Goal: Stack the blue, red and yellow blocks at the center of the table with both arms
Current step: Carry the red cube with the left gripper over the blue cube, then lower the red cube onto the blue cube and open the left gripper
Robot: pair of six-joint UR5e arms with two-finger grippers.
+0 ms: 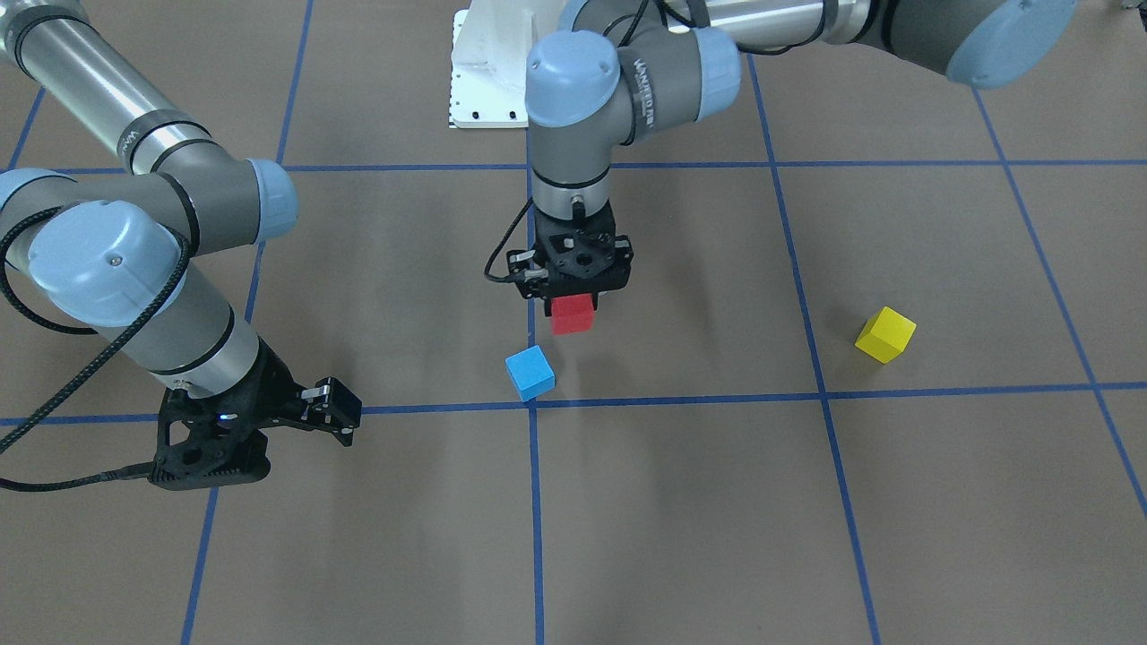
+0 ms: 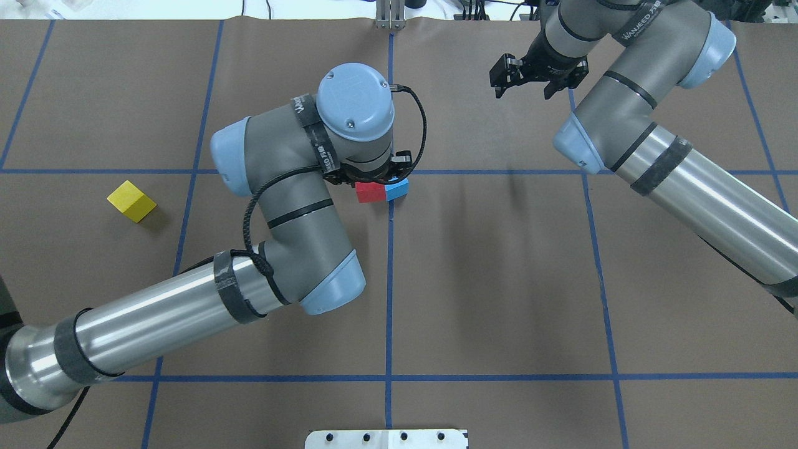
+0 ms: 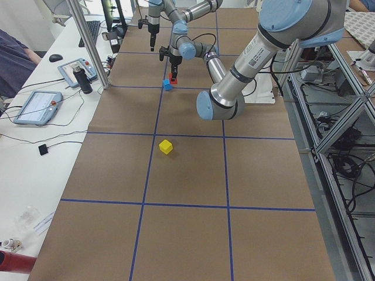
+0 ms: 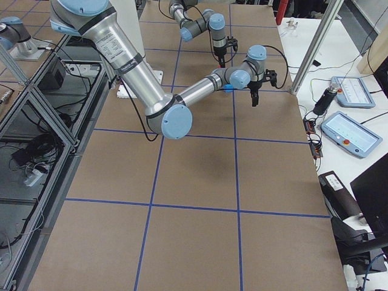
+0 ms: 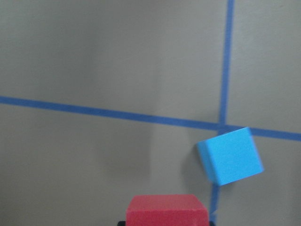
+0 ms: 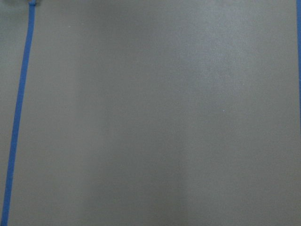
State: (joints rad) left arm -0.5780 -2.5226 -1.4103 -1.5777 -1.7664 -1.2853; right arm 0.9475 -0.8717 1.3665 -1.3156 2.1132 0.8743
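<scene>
At table centre: small light-blue matte cube (image 1: 530, 373), resting flat on the broad brown table (image 1: 681, 520); one corner sits at the crossing of two thin blue tape lines (image 1: 535, 502), and the cube is turned askew to them.
Held item: small red matte cube (image 1: 573, 315), raised off the surface, just beside the light-blue matte cube on the side nearer the robot. The two are apart in the front-facing view.
Holder: black two-finger left gripper (image 1: 573, 296), pointing straight down, fingers pressed onto opposite faces of the red matte cube, whose lower part shows below them.
Left arm (image 2: 299, 249): grey and silver jointed tubes with light-blue caps, reaching from the robot's left to the middle of the table; a black cable loops at the wrist.
On the robot's left: small yellow matte cube (image 1: 885, 334), lying on the table inside a taped square, turned askew, well apart from the other two.
On the robot's right: black two-finger right gripper (image 1: 339, 414), fingers spread apart, hovering over the far part of the table, well apart from all three cubes.
Right arm (image 2: 686, 174): same build, stretched out from the robot's right.
Right wrist view: bare brown surface and two blue tape lines.
Robot's edge: white metal pedestal (image 1: 484, 81).
Side bench, left view: white bench (image 3: 35, 152) with handheld control tablets (image 3: 36, 107).
</scene>
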